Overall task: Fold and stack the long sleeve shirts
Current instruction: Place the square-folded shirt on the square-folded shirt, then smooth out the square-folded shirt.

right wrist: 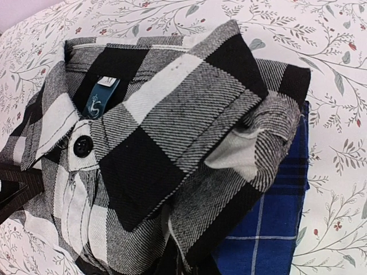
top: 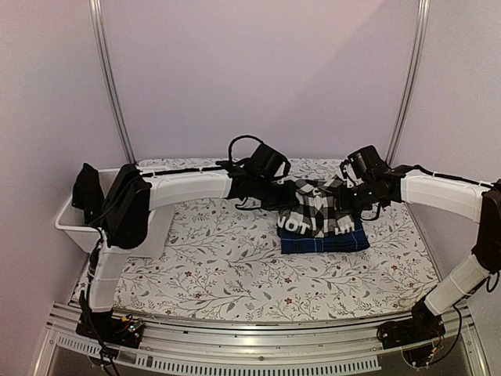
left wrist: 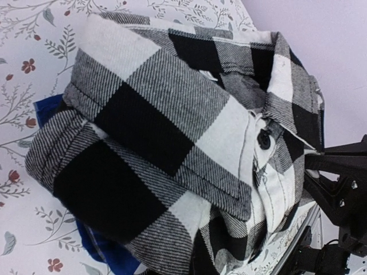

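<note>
Black-and-white check shirt, folded, is held above the navy plaid shirt on the tabletop, collar toward the far side; left pincer and right pincer flank it, both clenched, apparently on its far edge; neither arm is nearer.

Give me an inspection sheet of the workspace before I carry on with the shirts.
Surface: table with a floral cover, lying flat.
Job's things: check shirt folded, held above the blue plaid shirt, whose near edge shows beneath.
Clutter: white bin at the table's left edge, dark item inside.
Grippers: left gripper and right gripper shut, seemingly pinching the check shirt's far corners.
Cables: black cable loops above the left wrist.
Surroundings: plain walls, metal poles; nothing else seen.
</note>
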`<action>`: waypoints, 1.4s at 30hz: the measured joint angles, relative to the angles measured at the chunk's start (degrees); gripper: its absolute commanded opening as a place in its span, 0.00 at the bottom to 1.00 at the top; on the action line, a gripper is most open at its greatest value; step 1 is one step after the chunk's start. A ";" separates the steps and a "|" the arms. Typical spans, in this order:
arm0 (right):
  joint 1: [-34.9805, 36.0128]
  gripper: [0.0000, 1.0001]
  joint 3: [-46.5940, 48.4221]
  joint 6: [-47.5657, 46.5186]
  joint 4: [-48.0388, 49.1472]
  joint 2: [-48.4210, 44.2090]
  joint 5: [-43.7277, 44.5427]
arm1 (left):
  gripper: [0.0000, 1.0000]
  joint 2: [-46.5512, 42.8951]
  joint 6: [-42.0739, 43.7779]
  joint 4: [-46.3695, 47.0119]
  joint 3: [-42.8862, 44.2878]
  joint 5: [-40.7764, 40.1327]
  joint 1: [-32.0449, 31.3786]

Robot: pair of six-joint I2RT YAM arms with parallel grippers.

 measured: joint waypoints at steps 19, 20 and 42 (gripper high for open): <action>-7.37 0.33 -3.34 -3.87 1.70 -0.04 -0.44 | 0.10 5.62 -4.85 1.25 4.87 1.42 -1.60; -7.52 0.38 -3.41 -3.74 1.81 0.13 -0.37 | 0.17 5.62 -5.11 1.29 4.57 1.42 -1.64; -7.69 0.28 1.14 -1.51 0.61 -0.94 -2.38 | 0.28 0.57 -3.58 2.21 -8.46 -1.53 -0.66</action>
